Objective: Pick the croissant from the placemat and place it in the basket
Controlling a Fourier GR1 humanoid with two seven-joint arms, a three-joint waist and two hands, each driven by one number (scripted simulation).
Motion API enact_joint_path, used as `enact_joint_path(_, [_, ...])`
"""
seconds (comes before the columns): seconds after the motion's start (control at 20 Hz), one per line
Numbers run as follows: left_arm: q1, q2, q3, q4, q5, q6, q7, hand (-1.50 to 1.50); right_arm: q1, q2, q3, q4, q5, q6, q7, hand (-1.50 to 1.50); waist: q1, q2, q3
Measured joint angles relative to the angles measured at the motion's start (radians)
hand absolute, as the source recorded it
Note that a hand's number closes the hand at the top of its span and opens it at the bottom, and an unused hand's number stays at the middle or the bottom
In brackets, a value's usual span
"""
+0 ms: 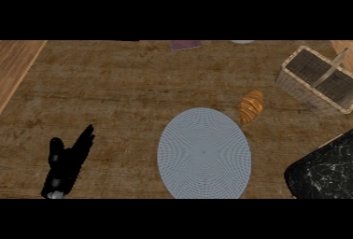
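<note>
Head view, looking steeply down at a brown wooden counter (110,88). The croissant (251,106) was not in the basket (300,88). It lay on the bare counter, just off the upper right edge of the oval grey placemat (204,153), its lower tip at or barely over the mat's rim; the angle made it hard to tell whether the two touched. The wicker basket stood at the upper right, apart from the croissant, with nothing visible inside it beyond its handle (331,66). So the placing remained undone: the croissant lay between mat and basket, free of any hand.

The left hand (66,161) showed at the lower left, black, its fingers straight and pointing up and away, holding nothing, resting near the edge. From that hand the croissant lay well off to the right and farther from the robot, beyond the placemat; the basket lay farther right again. The right hand did not show. A dark marbled block (324,172) filled the lower right corner, nearer the robot than the basket.
</note>
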Motion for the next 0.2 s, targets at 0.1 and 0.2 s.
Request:
enact_joint_path(0.1, [0.0,-0.004,-0.002,0.0,-0.002,0.002,-0.003,0.0,-0.015,-0.023,-0.018,0.035,-0.008,0.009,0.015,-1.5,0.002,0.001,0.001])
enact_joint_path(0.2, [-0.002,-0.001,-0.003,-0.005,0.001,-0.005,-0.004,0.0,-0.02,-0.055,-0.027,0.061,-0.006,0.01,0.023,-1.5,0.007,0.005,0.001])
